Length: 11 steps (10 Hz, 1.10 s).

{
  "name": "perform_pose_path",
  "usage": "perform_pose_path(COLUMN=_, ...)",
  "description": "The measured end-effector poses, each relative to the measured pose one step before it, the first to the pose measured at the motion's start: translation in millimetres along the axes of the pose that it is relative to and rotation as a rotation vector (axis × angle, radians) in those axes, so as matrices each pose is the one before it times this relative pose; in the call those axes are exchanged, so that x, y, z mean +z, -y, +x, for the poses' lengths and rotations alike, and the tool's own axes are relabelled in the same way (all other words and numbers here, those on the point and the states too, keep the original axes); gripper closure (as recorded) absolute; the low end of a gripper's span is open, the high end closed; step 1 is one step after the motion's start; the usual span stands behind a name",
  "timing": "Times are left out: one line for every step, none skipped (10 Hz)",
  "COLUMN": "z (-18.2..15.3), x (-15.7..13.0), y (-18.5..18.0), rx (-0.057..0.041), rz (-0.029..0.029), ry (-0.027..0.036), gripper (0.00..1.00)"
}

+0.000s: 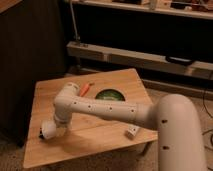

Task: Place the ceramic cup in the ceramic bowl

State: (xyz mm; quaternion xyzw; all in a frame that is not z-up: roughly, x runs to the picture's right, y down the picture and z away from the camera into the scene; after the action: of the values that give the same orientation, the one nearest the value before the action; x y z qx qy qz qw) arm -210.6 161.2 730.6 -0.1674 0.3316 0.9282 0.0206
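While the white arm is reaching across the wooden worktop (92, 142), the hand (47, 131) is hanging low over the worktop's near left corner, and it is shut, but I cannot tell whether it is just pressed together or pinching something thin. The ceramic cup is not showing clearly anywhere. A pale rounded shape right at the hand may be it, but that is uncertain. The ceramic bowl (109, 95) is sitting well apart from the hand, beyond it and to its right, with an orange stick-like object (86, 89) lying just beside the bowl on the hand's side. A small pale block (132, 132) is lying far to the hand's right. Being ceramic, the cup is probably rigid, smooth, slippery and breakable, so pinching it firmly across the rim and lowering it gently is looking wisest.
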Motion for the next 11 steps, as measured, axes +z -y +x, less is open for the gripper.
perform_pose_path(z=-17.67, x=-18.22, y=-2.88, rx=0.01835, rz=-0.01627, ry=0.04602, gripper=1.00)
perform_pose_path(z=-20.96, x=-11.60, y=-4.79, rx=0.02216, rz=-0.01076, ry=0.05574, gripper=1.00)
perform_pose_path(z=-13.94, x=-6.14, y=-4.30, rx=0.01970, rz=-0.00621, ry=0.02593, gripper=1.00)
perform_pose_path(z=-25.24, x=-10.23, y=-7.27, rx=0.04365, rz=-0.01144, ry=0.01714, gripper=1.00)
perform_pose_path(z=-23.08, x=-8.58, y=-7.32, rx=0.04142, rz=-0.01156, ry=-0.00645, gripper=1.00)
perform_pose_path(z=-20.80, x=-10.71, y=-9.98, rx=0.04725, rz=-0.01928, ry=-0.02957, gripper=1.00)
perform_pose_path(z=-21.43, x=-11.76, y=-10.83, rx=0.05754, rz=-0.03055, ry=-0.07793, gripper=1.00)
perform_pose_path(z=-11.20, x=-7.63, y=-7.56, rx=0.04332, rz=-0.02621, ry=-0.07336, gripper=1.00)
perform_pose_path(z=-7.58, x=-4.26, y=-9.61, rx=0.04569, rz=-0.02636, ry=-0.08558, gripper=1.00)
perform_pose_path(z=-2.58, x=0.06, y=-11.53, rx=0.04653, rz=-0.02991, ry=-0.06789, gripper=1.00)
perform_pose_path(z=0.17, x=2.49, y=-7.32, rx=0.02478, rz=-0.01483, ry=-0.00675, gripper=1.00)
